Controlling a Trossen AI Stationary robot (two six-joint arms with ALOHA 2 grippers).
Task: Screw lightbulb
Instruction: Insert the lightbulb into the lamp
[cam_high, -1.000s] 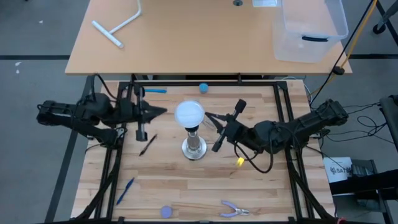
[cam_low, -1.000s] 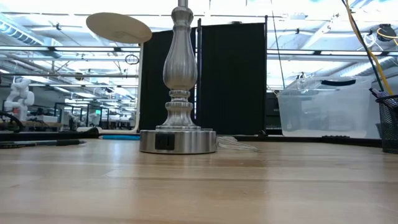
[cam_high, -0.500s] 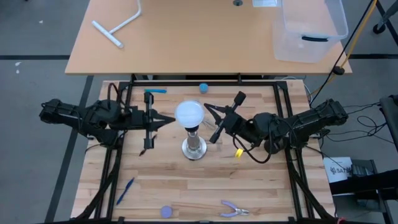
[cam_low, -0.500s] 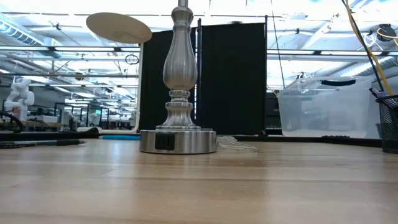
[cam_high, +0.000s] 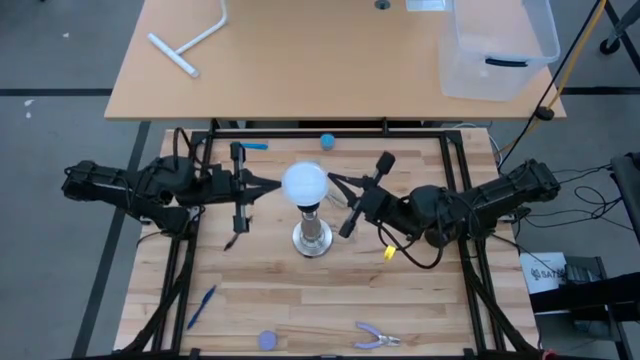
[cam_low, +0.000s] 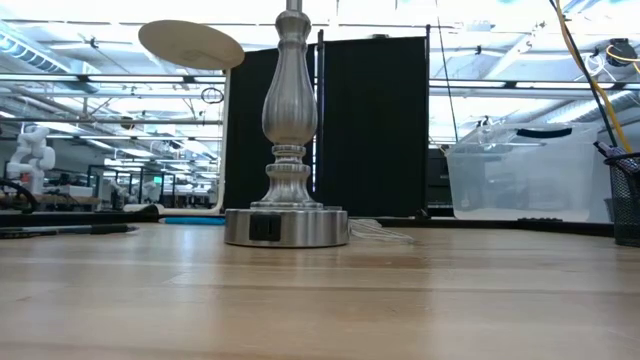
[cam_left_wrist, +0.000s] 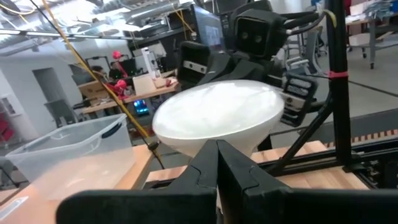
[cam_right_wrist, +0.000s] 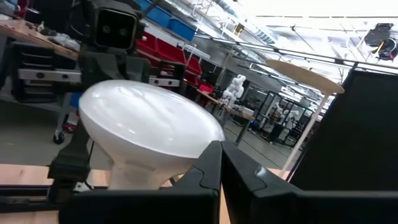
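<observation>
- Bulb sits on top of the lamp, a white globe over the silver round base near the middle of the table; seen from above, it hides its own neck, so whether the neck is seated cannot be told.
- The low view cuts the lamp off above its stem, so only the base and the turned silver column show there; no bulb, no gripper.
- Left gripper points at the bulb from the lamp's left, tip just beside the globe; its fingers lie pressed together in the left wrist view, holding nothing.
- Right gripper reaches in from the lamp's right, tip just beside the globe; its fingers also meet in a closed line, holding nothing.
- Contact between either tip and the globe cannot be made out.
- Count around the lamp: one bulb, one lamp, two arms, one small blue ball beyond it, one blue disc and one pair of pliers at the near edge, one blue pen to the near left.
- On the second table beyond the lamp: one clear bin, one white T-shaped tube.
</observation>
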